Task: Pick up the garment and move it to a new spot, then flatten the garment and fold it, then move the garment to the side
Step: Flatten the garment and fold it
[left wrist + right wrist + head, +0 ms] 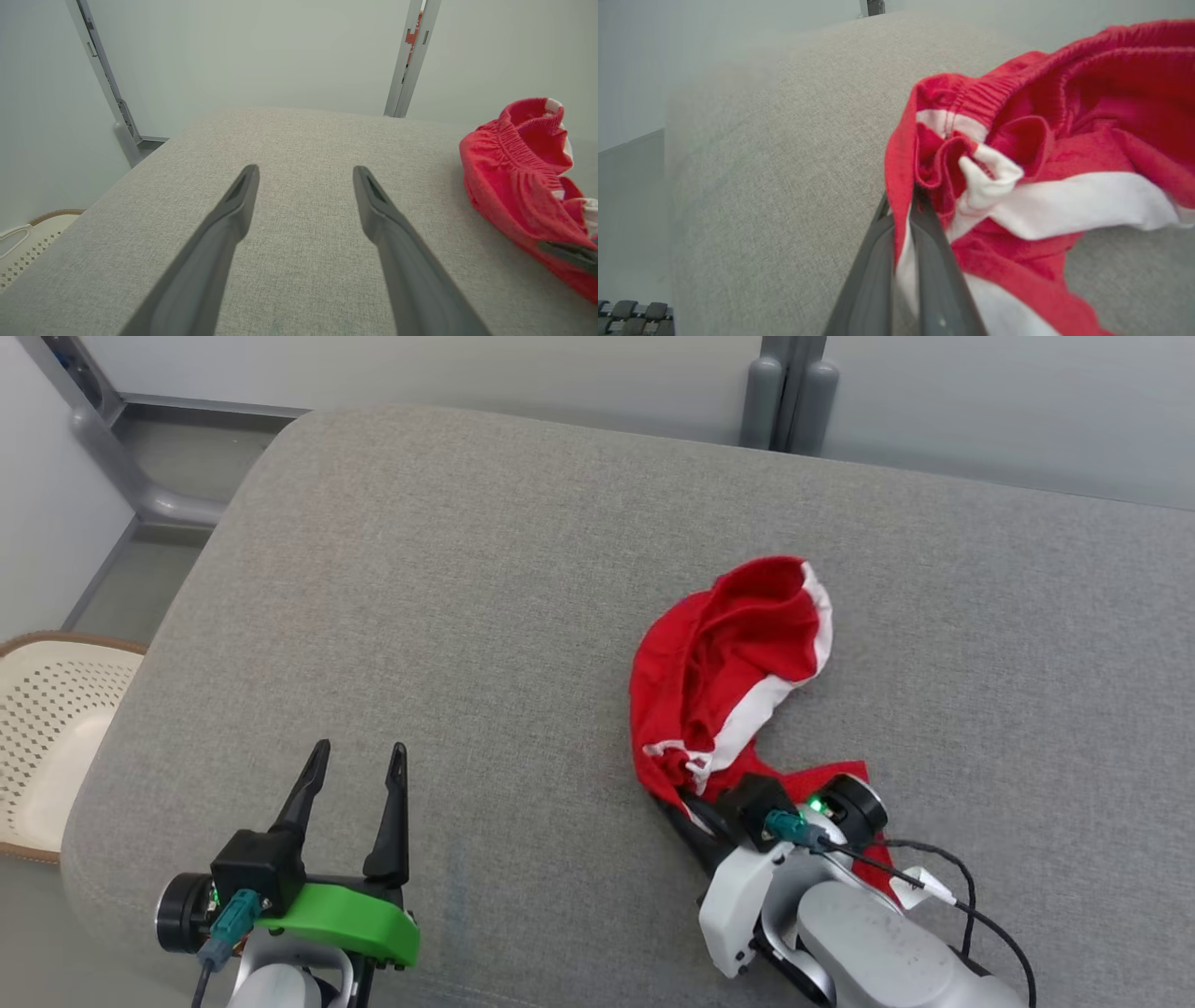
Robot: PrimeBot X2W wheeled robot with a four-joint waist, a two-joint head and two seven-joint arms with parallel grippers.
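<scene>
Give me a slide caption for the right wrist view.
Right hand shut on a fold of the crumpled red-and-white garment lying on the grey cushion.

You had a grey fabric surface point(467, 569) before pale walls point(420, 364), grey metal posts point(789, 392) behind it, and a cream perforated basket point(47, 728) at its left.

Left arm point(285, 980) low with jaws spread wide, right arm point(868, 943) reaching forward, jaws pinched tight on the garment point(738, 663).
</scene>
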